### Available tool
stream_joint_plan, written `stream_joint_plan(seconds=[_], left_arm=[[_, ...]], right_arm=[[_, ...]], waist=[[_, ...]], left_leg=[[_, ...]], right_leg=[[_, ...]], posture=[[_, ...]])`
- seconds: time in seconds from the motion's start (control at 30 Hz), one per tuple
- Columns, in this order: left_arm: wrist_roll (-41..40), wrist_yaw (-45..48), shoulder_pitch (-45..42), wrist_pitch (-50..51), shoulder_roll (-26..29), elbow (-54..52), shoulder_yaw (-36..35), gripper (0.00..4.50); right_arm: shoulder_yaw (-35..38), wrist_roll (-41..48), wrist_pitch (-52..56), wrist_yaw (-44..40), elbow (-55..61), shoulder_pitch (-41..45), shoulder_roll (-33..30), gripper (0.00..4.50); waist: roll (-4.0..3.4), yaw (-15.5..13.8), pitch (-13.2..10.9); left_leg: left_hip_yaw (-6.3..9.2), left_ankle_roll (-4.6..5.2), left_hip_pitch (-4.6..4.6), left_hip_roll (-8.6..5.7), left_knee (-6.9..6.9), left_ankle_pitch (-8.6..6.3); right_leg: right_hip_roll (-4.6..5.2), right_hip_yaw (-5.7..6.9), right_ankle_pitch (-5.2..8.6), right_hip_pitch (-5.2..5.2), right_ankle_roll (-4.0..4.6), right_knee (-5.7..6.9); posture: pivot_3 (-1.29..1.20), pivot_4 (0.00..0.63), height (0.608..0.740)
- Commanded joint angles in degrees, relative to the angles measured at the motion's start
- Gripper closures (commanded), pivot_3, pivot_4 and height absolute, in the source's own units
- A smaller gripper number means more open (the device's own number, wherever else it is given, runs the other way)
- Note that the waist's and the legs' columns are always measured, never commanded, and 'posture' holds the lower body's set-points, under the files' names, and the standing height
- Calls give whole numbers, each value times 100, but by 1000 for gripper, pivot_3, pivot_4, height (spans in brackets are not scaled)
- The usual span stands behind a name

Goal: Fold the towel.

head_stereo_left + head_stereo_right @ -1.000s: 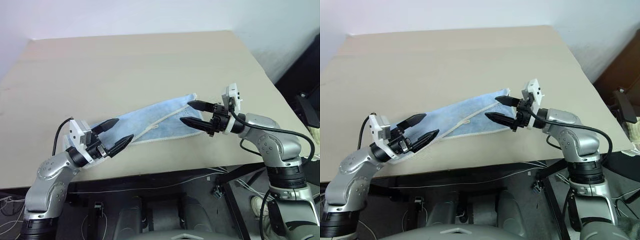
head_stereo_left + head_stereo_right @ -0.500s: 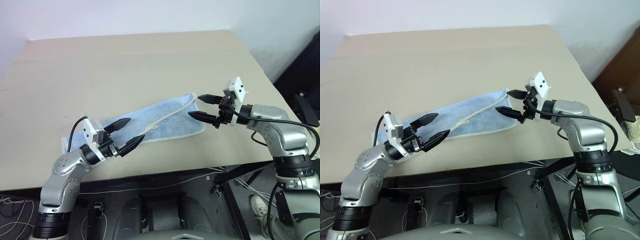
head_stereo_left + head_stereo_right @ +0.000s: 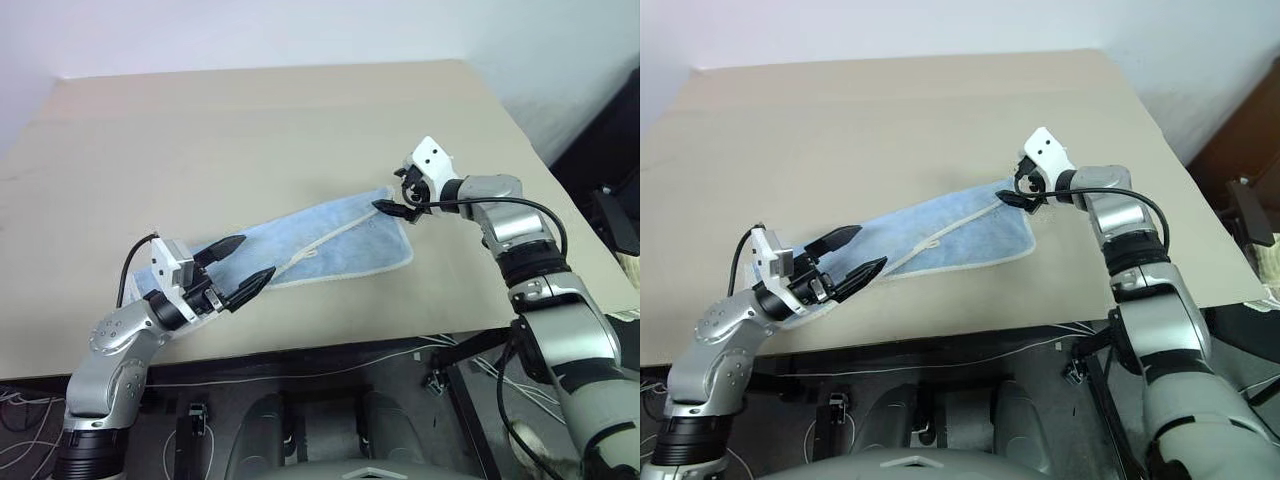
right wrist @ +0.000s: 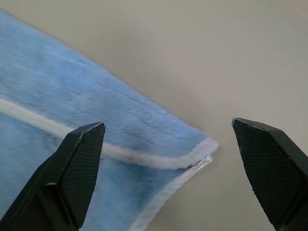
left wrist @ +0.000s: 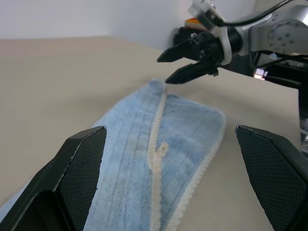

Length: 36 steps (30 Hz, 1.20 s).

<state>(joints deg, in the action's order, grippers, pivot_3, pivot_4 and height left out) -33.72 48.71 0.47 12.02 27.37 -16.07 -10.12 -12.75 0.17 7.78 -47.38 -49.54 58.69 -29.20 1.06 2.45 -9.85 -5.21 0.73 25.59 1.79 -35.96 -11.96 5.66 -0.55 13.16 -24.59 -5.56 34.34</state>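
Terry towel (image 3: 330,238), light-blue and white-hemmed, lies folded long; both end effectors (image 3: 238,273) (image 3: 392,194) gape empty.

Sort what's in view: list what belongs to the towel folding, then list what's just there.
Part of the job:
- the towel, light blue, lying flat and already folded lengthwise
- the right gripper, open at the towel's far corner
- the left gripper, open over the towel's near end

Just there:
- the table, beige, carrying the towel
- the cables below the table's front edge
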Motion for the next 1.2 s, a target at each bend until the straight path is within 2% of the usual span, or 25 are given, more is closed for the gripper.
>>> stream_joint_plan(seconds=[0.03,0.2,0.37,0.57,0.73,1.0,1.2], left_arm=[[43,-46,162,-169,49,-250,-155,0],[90,-52,473,-351,32,-295,-227,0],[113,-39,743,-523,-7,-337,-256,0],[92,-33,904,-584,4,-421,-264,0],[90,-29,987,-627,63,-458,-343,0],[78,-127,641,-423,144,-470,-174,0],[53,-67,659,-422,119,-482,-108,0]], right_arm=[[-90,-452,-718,102,-784,517,21,48],[-150,-767,-1287,-164,-1420,815,51,48],[-222,-1104,-1659,-51,-1800,903,205,48],[-126,-1218,-1763,96,-1997,960,401,48],[-22,-1225,-1799,158,-2052,988,307,48],[58,-1306,-1819,790,-2230,1112,552,48],[-95,-1577,-2267,1082,-2318,1138,754,48]], waist=[[0,16,0],[-2,23,-1],[-4,33,-1],[-6,70,-1],[-6,119,-1],[-10,175,0],[-10,163,0]], left_leg=[[-3,0,0,0,0,-4],[-4,-3,-4,5,6,-5],[-5,-6,-5,5,5,-6],[-4,-8,-6,5,9,-6],[-5,-9,-6,2,11,-7],[-7,-11,-12,3,16,-5],[-13,-15,-17,3,30,-2]], right_leg=[[0,-2,0,0,0,-1],[-3,-2,0,-4,-1,2],[-1,-3,-1,-3,0,3],[11,-4,-1,-5,0,5],[17,-4,-1,-5,1,4],[16,-7,-2,-5,1,6],[2,-11,-2,-8,0,6]], posture=[[0,150,740],[0,150,740],[0,150,740],[0,150,740],[0,150,740],[0,150,740],[0,150,740]])
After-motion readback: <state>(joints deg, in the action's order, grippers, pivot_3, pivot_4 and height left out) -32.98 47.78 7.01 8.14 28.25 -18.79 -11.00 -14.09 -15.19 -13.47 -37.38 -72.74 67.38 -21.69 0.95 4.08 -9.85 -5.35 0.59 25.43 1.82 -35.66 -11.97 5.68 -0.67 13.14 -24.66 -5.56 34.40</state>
